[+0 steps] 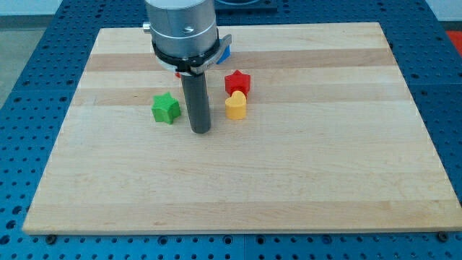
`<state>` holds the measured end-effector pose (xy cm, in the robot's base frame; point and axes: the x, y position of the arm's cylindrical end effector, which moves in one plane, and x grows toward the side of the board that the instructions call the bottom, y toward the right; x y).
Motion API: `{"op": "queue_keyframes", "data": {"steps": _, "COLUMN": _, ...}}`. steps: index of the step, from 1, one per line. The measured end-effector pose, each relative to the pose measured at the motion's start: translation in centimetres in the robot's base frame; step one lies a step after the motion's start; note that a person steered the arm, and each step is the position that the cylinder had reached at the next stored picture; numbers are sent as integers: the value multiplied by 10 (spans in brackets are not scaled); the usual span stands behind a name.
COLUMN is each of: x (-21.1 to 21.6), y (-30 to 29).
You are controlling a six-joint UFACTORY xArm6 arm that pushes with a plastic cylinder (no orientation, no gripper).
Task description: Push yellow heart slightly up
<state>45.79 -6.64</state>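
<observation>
The yellow heart (pixel 235 105) lies on the wooden board, just below and touching the red star (pixel 237 81). My tip (pixel 201 131) stands on the board to the left of the yellow heart and slightly lower in the view, with a gap of board between them. The green star (pixel 165 108) lies to the left of my tip. My tip touches no block.
A blue block (pixel 225 52) is partly hidden behind the arm's grey body (pixel 182 29) at the view's top. A bit of red shows under the arm near the rod's upper end. The board (pixel 289 180) rests on a blue perforated table.
</observation>
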Motion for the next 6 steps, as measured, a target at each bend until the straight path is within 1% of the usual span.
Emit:
{"op": "queue_keyframes", "data": {"steps": 3, "x": -1, "y": 1}}
{"op": "queue_keyframes", "data": {"steps": 4, "x": 2, "y": 29}}
{"op": "queue_keyframes", "data": {"steps": 5, "x": -8, "y": 72}}
{"op": "queue_keyframes", "data": {"steps": 6, "x": -62, "y": 96}}
